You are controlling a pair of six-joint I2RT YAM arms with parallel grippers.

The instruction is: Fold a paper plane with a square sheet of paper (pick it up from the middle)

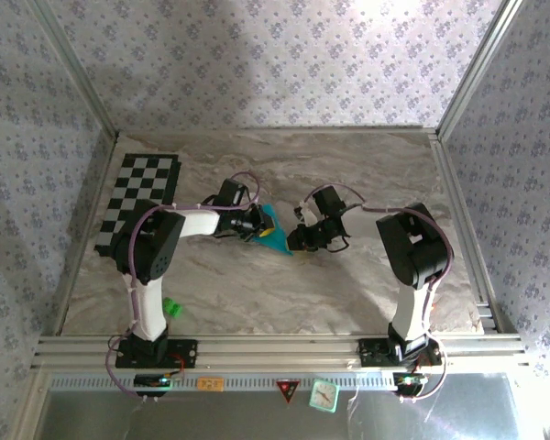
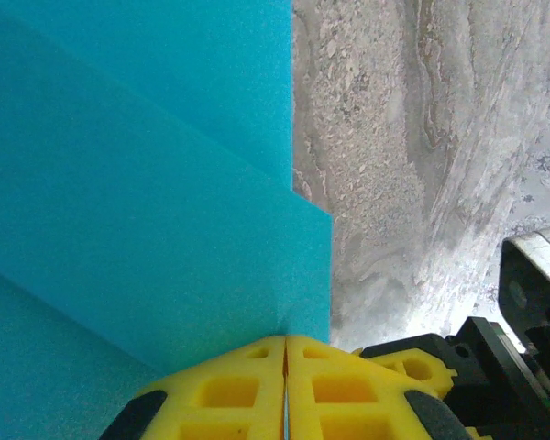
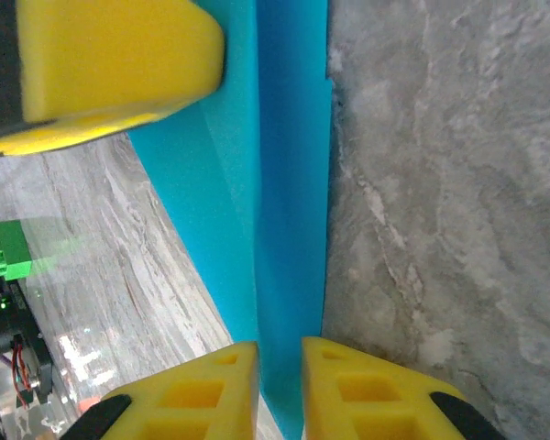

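Roughly mid-table: folded blue paper [image 1: 274, 229] between the two grippers.

Left gripper [image 2: 285, 345] has its yellow fingers pressed flush together, holding down the layered paper from above. Right gripper [image 3: 280, 348] has its fingers a narrow gap apart, with a creased strip of the paper running up between them; cannot tell whether the pads touch it. Green block [image 1: 171, 308] sits near the left arm's base, well apart.

L gripper [image 2: 285, 353] closed, on top of folded blue paper [image 2: 137, 202] | layers stepped | marble tabletop [image 2: 422, 137] on R
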